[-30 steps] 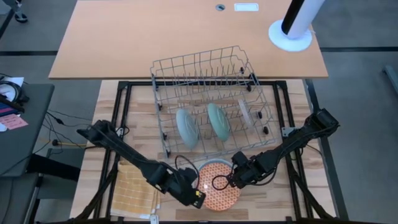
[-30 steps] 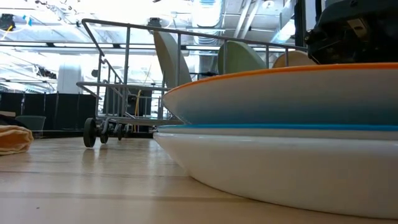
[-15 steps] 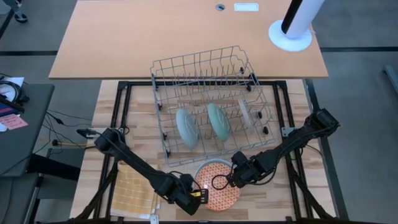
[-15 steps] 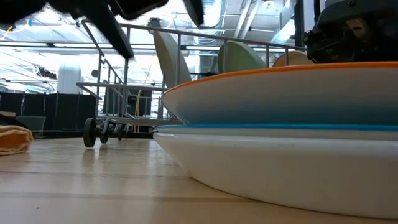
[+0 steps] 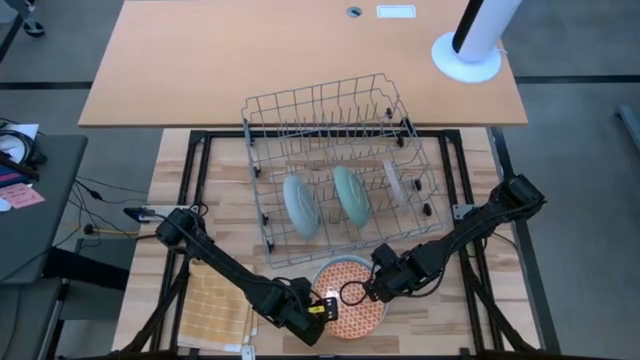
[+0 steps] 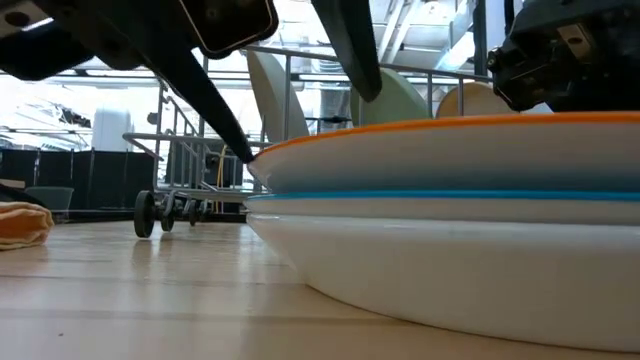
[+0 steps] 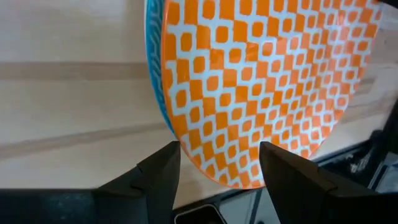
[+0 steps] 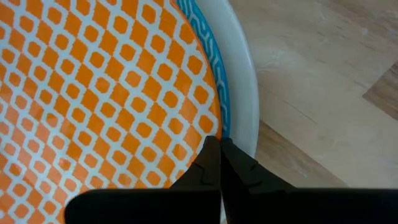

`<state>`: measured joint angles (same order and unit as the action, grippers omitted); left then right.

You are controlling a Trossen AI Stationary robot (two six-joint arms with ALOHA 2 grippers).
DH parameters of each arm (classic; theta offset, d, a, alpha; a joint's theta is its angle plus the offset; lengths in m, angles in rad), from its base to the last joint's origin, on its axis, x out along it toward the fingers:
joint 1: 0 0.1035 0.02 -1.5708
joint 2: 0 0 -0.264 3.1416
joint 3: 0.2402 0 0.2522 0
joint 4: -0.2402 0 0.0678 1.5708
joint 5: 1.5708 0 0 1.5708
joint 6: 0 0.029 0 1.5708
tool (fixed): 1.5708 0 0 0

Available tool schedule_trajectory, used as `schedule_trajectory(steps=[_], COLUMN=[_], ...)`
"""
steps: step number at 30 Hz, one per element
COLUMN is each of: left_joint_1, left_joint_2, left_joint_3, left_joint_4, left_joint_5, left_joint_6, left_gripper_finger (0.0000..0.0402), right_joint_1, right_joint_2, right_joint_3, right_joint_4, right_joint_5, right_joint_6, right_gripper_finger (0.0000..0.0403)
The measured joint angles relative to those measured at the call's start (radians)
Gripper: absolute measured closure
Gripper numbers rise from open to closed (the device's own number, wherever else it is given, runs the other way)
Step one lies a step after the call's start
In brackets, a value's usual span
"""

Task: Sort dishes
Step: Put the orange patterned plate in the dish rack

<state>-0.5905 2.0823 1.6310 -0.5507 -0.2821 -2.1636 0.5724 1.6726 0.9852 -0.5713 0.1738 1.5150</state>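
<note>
step: lifting orange-patterned plate (image 5: 349, 308) off blue-patterned plate (image 6: 450, 270), stacked near worktop (image 5: 230, 215) front edge | left end effector (image 7: 217, 165) spread, straddling rim | right end effector (image 8: 217, 162) fingers together over opposite rim | next: left likely clamps, carries to wire rack (image 5: 340, 150) holding three plates | room: bright ceiling lights

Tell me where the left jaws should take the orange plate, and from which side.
Grip the orange plate by its rim, coming in level from the left. It lies flat on a blue-patterned plate, so only the thin overhanging edge gives purchase. The left gripper already straddles that rim with open jaws; the right gripper, shut, rests on the opposite edge.
</note>
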Motion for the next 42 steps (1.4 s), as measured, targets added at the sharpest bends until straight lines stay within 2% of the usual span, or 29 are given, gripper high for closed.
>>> schedule_trajectory(steps=[6, 24, 33, 42], left_joint_1=[0.002, 0.015, 0.019, 0.026], left_joint_2=[0.0, 0.0, 0.0, 0.0], left_joint_3=[0.0, 0.0, -0.001, -0.001], left_joint_4=[-0.058, -0.018, 0.008, 0.06], left_joint_5=[-0.011, -0.038, -0.122, -0.259], left_joint_6=[-0.023, 0.02, 0.039, 0.077], left_gripper_finger=[0.0189, 0.0189, 0.0189, 0.0189], right_joint_1=[0.0, 0.0, 0.0, 0.0], right_joint_2=[0.0, 0.001, 0.002, 0.001], right_joint_3=[0.0, 0.0, -0.001, 0.001], right_joint_4=[0.001, -0.002, -0.009, 0.021], right_joint_5=[0.0, 0.001, 0.001, 0.001], right_joint_6=[0.002, 0.003, 0.003, 0.002], right_gripper_finger=[0.0403, 0.0403, 0.0403, 0.0403])
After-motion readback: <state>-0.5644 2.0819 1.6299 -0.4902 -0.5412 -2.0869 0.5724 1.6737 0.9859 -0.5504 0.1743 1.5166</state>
